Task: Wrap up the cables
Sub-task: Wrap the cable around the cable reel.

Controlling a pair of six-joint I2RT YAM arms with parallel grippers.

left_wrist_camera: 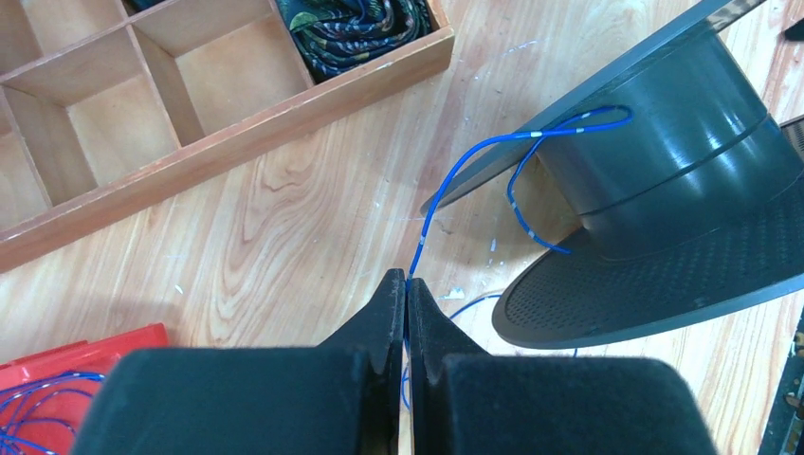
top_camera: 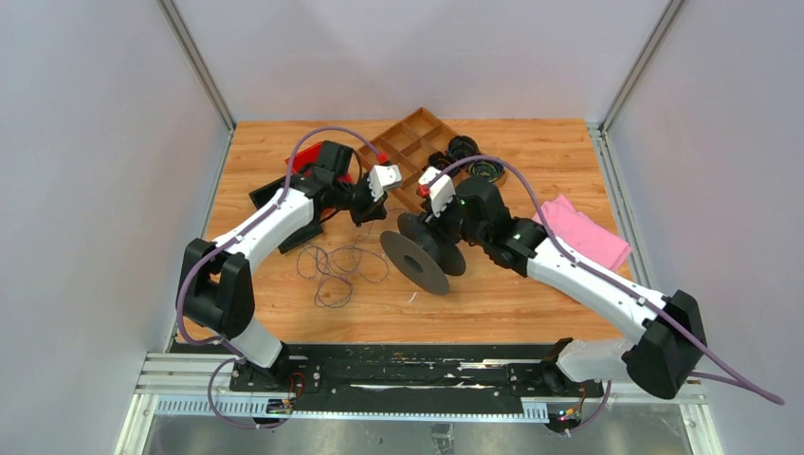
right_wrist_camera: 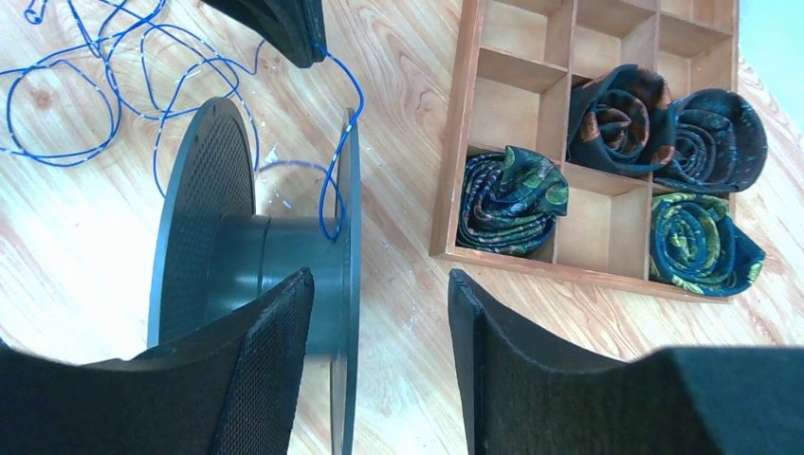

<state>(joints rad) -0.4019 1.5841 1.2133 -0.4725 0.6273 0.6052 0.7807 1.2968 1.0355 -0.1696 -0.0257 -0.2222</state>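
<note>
Left claw [left_wrist_camera: 406,284] is pinched tight on a thin blue string-like cable [left_wrist_camera: 512,138]. We see the cable rise from the tips and drape in one loose loop over the hub of a dark grey plastic spool [left_wrist_camera: 664,142], which stands on its flange rims on the light wooden surface [left_wrist_camera: 284,209]. More of the cable lies tangled beside the spool. Right claw [right_wrist_camera: 379,284] gapes wide astride one flange, gripping nothing. We judge a tug could slip the slack loop off the hub or roll the unheld spool.
</note>
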